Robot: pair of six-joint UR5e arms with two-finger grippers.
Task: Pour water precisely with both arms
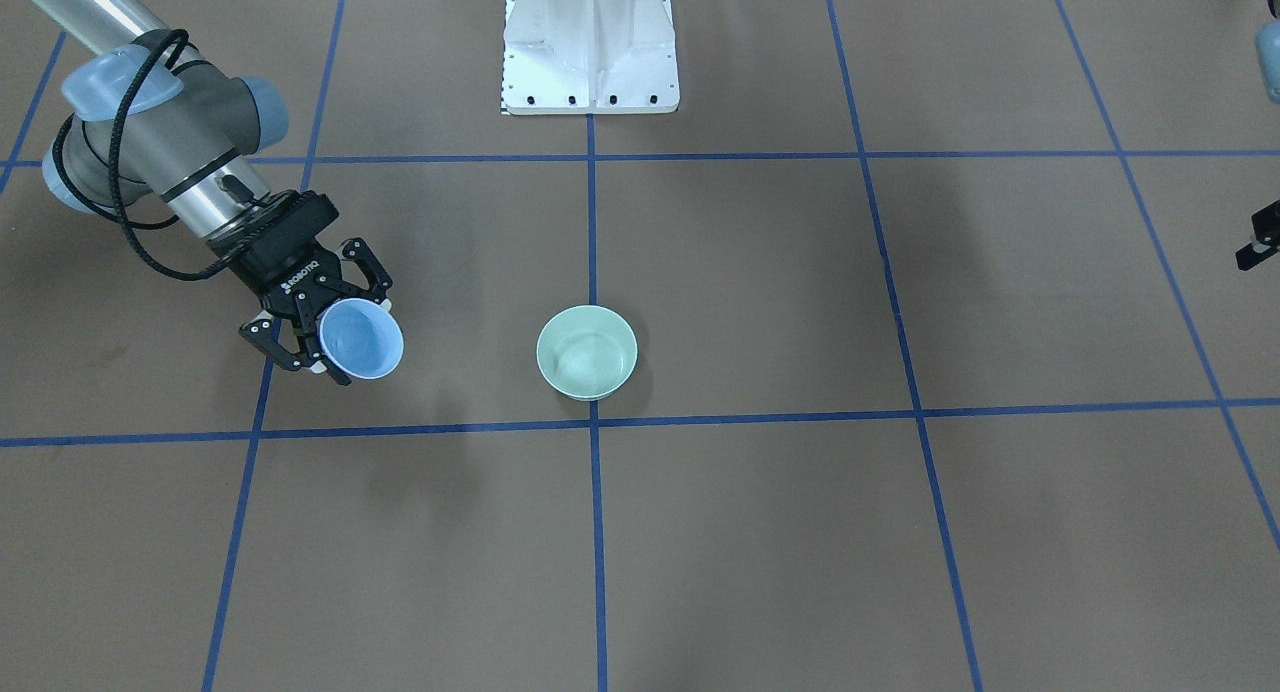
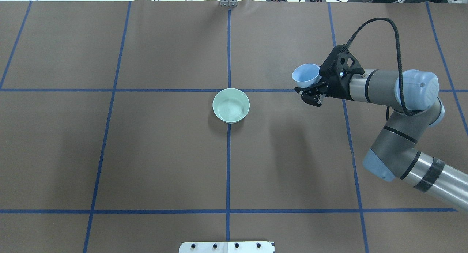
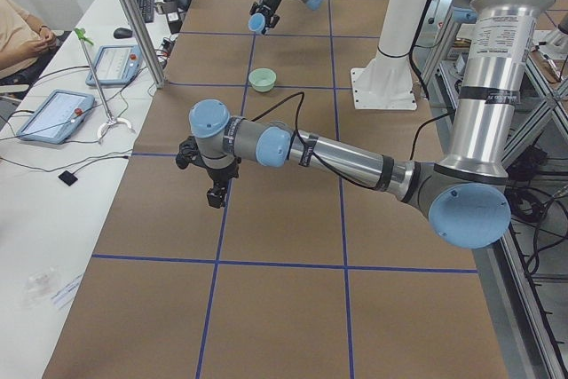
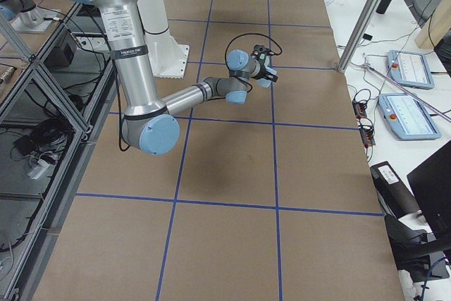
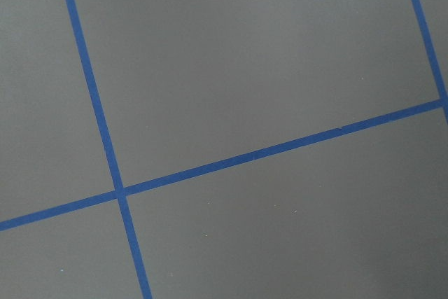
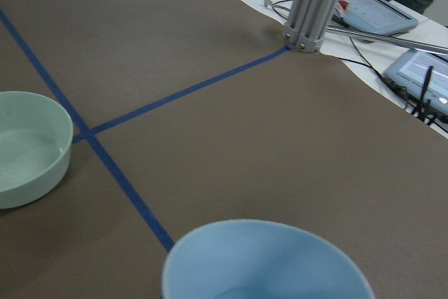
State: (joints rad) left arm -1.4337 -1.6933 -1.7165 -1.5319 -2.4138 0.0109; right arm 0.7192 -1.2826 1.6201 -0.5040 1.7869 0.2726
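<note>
My right gripper (image 1: 345,332) is shut on a light blue cup (image 1: 361,340) and holds it above the table, to the side of a pale green bowl (image 1: 587,352). The overhead view shows the gripper (image 2: 313,86) and the cup (image 2: 306,74) well apart from the bowl (image 2: 231,105). No water shows in the bowl. I cannot tell whether the cup (image 6: 266,260) holds water. My left gripper (image 3: 213,182) hangs over bare table far from the bowl; only a black tip (image 1: 1262,240) shows at the front view's edge, and the gripper is open.
The white pedestal (image 1: 590,47) stands at the robot's side of the table. An aluminium post (image 6: 318,5) and operator tablets (image 6: 381,8) sit past the far edge. Blue tape lines (image 2: 228,154) grid the brown table.
</note>
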